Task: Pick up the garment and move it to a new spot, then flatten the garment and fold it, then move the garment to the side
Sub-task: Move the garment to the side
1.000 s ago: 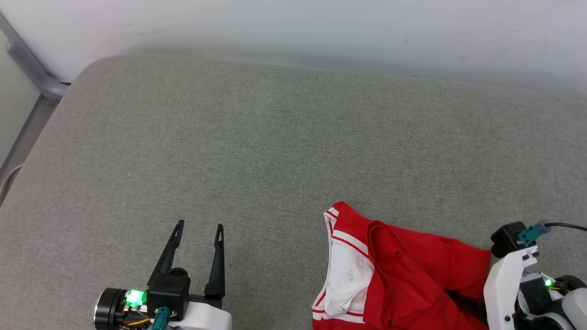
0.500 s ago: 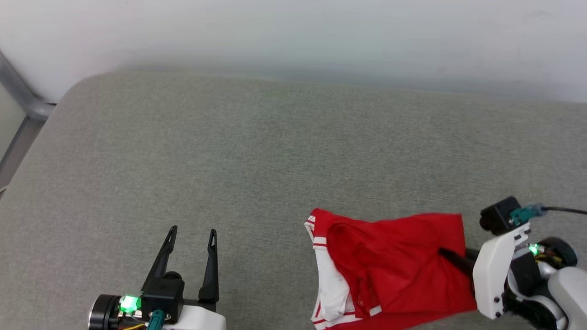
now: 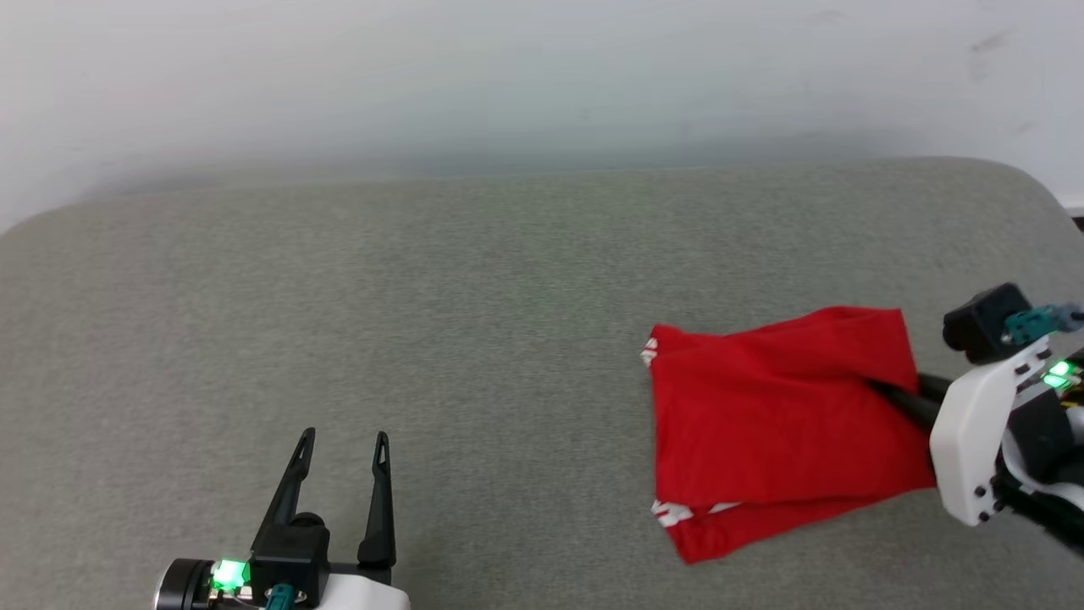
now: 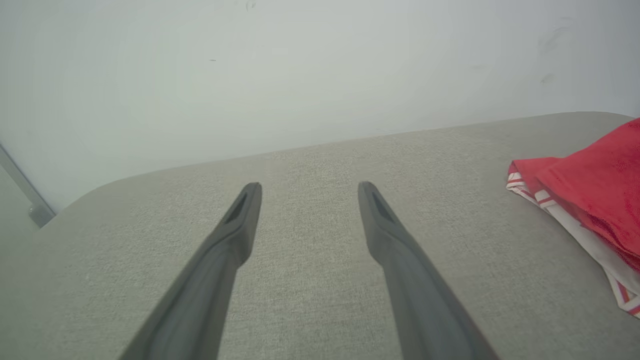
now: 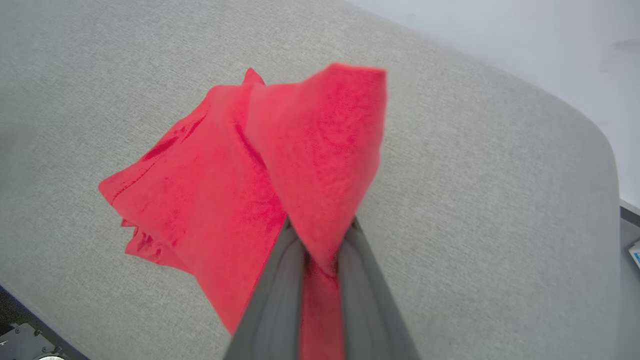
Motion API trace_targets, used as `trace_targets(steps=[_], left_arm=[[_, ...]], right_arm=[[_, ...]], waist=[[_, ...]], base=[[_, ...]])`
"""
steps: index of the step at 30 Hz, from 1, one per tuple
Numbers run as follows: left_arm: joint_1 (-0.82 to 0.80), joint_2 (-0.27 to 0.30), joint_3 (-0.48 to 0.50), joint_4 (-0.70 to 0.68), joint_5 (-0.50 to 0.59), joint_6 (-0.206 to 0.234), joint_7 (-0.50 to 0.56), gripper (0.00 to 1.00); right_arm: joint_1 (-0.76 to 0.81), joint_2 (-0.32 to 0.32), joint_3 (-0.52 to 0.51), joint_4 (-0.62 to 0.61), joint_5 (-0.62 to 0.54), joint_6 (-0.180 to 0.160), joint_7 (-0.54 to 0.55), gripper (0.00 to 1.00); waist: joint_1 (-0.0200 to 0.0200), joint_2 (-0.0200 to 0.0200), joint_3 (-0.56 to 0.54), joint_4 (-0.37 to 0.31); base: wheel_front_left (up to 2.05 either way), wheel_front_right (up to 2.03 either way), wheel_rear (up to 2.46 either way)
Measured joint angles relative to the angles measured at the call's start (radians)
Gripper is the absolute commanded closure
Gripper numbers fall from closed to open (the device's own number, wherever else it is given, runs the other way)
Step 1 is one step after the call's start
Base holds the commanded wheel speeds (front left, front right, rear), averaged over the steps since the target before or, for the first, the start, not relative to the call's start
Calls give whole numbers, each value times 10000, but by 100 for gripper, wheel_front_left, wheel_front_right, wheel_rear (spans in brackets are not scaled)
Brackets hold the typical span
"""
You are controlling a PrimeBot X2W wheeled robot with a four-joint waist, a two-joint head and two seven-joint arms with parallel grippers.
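Observation:
The garment is a red shirt held up bunched over the grey cushion at the right, plain red side up, with striped white trim showing at its left corners. My right gripper is shut on its right edge, and the cloth hides the fingertips. In the right wrist view the garment drapes up over my right gripper, pinched between the closed fingers. My left gripper stands open at the lower left, well apart from the shirt. Between the spread fingers of the left gripper there is nothing, and the garment lies to the right.
A pale wall runs behind the cushion. The cushion's rounded far right corner is close to the right arm. Its near edge drops to a dark floor in the right wrist view. Bare grey fabric stretches left of the shirt.
My right gripper has shut on the garment's edge and drawn it up and away, turning the white sleeve under. The head view has swung to the right. The left gripper stays open.

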Motion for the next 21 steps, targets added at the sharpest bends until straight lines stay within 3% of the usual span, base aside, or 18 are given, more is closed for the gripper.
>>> trace_targets(steps=[10,21], left_arm=[[-338,12,38,-215,100,-10,0,0],[-1213,314,15,-757,297,-73,0,0]], right_arm=[[-426,-265,-715,217,-77,0,-190,100],[-1533,-1369,-1509,2163,-909,0,-460,100]], waist=[[-1,0,547,-1027],[0,0,2071,-1057]], base=[[0,0,0],[0,0,0]])
